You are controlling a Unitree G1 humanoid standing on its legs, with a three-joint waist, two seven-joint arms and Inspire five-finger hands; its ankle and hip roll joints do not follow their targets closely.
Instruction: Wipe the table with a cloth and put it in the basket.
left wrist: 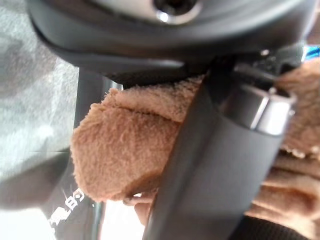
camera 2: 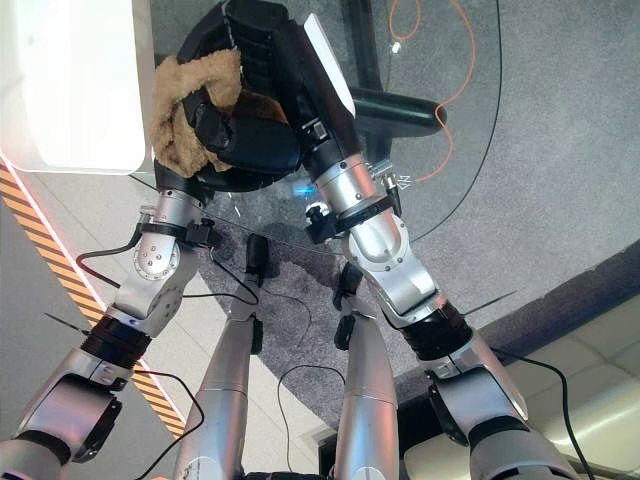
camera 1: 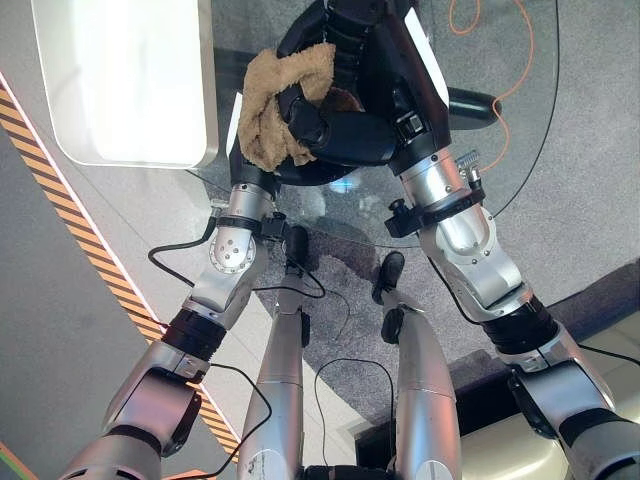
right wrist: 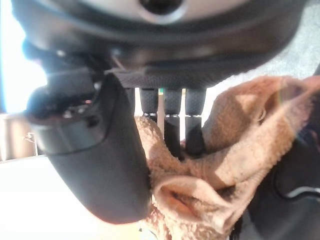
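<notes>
- Left eye view: the brown cloth [camera 1: 278, 105] is bunched up at the right hand, whose dark thumb lies over it. The left hand is pressed close against it from the other side. Both are above a round glass table [camera 1: 520, 150]. A white box [camera 1: 125, 80] sits just beside them.
- Right eye view: same scene. The cloth hangs in a fluffy lump. A loose end could snag on a finger, I think, when the hands pull apart.
- Left wrist view: the thumb [left wrist: 220, 155] is in front of the cloth [left wrist: 120, 145]. The cloth looks soft, fuzzy and thick. The thumb is smooth and hard.
- Right wrist view: the right hand's fingers [right wrist: 172, 125] dip into the cloth's folds, and the fat thumb [right wrist: 100, 155] is beside them. I cannot tell if they grip it. If both hands tug, it may drop on the floor.
</notes>
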